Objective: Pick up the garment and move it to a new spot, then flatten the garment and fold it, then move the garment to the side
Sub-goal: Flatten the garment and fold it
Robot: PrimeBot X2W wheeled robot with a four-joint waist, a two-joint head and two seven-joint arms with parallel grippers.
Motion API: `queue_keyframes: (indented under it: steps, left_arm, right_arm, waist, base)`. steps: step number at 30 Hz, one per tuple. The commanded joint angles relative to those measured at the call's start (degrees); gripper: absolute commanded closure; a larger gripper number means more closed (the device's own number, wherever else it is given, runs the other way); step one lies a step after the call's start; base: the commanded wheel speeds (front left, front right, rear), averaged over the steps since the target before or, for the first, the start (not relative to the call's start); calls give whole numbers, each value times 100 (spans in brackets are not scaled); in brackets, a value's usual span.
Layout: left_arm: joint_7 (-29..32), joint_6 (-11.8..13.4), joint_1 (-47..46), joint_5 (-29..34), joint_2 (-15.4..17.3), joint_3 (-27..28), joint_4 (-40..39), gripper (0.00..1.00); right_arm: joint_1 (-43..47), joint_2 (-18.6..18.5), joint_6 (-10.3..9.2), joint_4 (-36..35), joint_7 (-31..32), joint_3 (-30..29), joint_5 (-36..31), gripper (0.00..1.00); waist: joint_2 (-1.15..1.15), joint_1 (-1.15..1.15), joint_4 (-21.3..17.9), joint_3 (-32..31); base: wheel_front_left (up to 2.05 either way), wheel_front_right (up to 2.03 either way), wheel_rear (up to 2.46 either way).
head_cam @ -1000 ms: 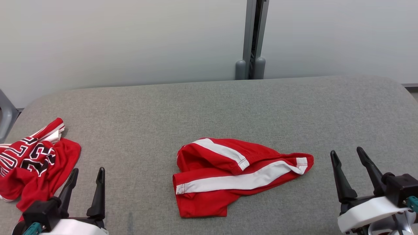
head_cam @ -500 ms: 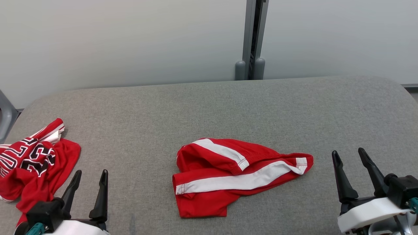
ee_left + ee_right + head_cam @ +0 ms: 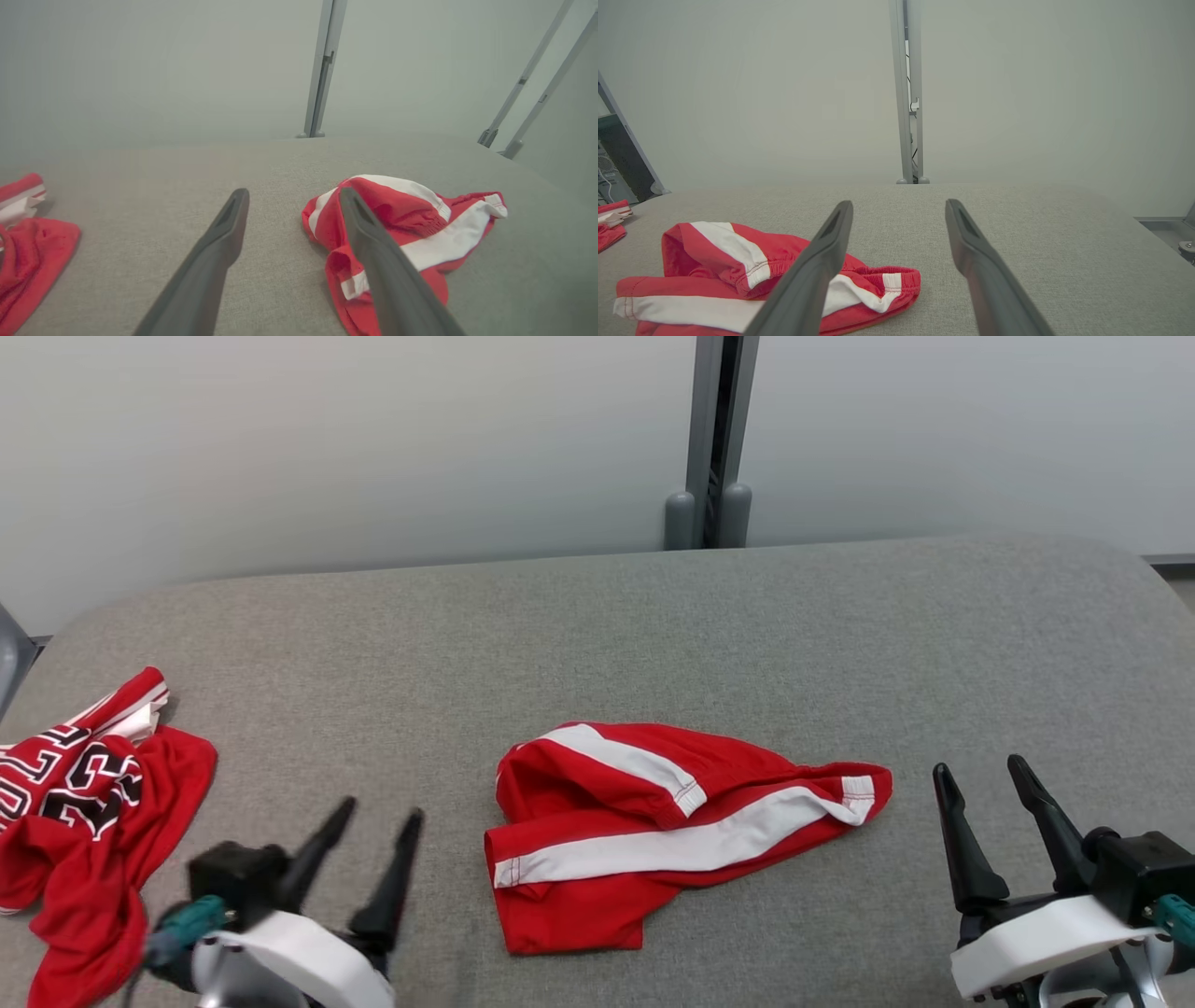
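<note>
The left gripper (image 3: 381, 807) sits low near the table's front edge, tilted so its two dark fingers lean to the right. The fingers are spread apart and empty, just left of the red shorts (image 3: 653, 821), and the head view shows this gripper smeared with blur. The right gripper (image 3: 976, 765) stands at the lower right with its fingers pointing up and slightly left. It is likewise spread and holds nothing, near the shorts' right end but apart from it. The shorts lie crumpled at the middle of the grey table (image 3: 653, 616), white stripes showing. A red jersey (image 3: 84, 803) at the left is cut off by the frame edge, its black lettering partly lost in folds. There are two garments and two grippers.
</note>
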Motion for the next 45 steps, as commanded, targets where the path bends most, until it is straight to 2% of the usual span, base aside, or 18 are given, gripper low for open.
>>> queue_keyframes:
  steps: [1,6,18,19,20,21,22,27,31,40,45]
  left_arm:
    - [282,-127,-108,-122,-23,-232,122,0]
    - [697,-249,-166,-310,-86,-623,337,0]
    - [985,-347,-592,-652,20,-1118,903,0]
    - [1001,-350,-618,-673,41,-1155,929,29]
    - [1007,-347,-642,-722,47,-1194,952,53]
    - [1025,-347,-674,-755,58,-1231,973,85]
    - [1021,-349,-708,-787,74,-1258,981,100]
    - [905,-355,-808,-894,130,-1357,1042,100]
    - [813,-356,-868,-927,183,-1391,1066,100]
    - [722,-343,-1047,-930,281,-1411,1008,100]
    - [641,-344,-1188,-945,299,-1449,994,100]
  right_arm:
    - [-70,-11,-2,23,11,41,50,0]
    - [-148,8,-2,34,-23,78,48,0]
    - [-379,57,-2,105,-42,132,16,0]
    - [-399,62,-2,108,-46,130,13,0]
    - [-409,64,-2,116,-55,132,13,0]
    - [-411,65,-2,128,-62,121,13,0]
    - [-421,66,-2,143,-61,112,17,0]
    - [-485,56,-2,188,-13,81,-7,0]
    - [-658,-218,-2,244,173,259,-86,0]
    - [-1542,-1413,-2,814,1331,1755,180,0]
    - [-2103,-1866,-2,1052,1657,2509,336,0]
  waist:
    - [0,0,-78,103]
    - [0,0,-167,248]
    - [0,0,-371,562]
    - [0,0,-382,581]
    - [0,0,-391,594]
    - [0,0,-399,607]
    - [0,0,-403,621]
    - [0,0,-405,667]
    - [0,0,-391,703]
    - [0,0,-243,961]
    - [0,0,-117,1177]
  base:
    - [0,0,0]
    - [0,0,0]
    - [0,0,0]
    - [0,0,0]
    - [0,0,0]
    - [0,0,0]
    - [0,0,0]
    - [0,0,0]
    - [0,0,0]
    - [0,0,0]
    - [0,0,0]
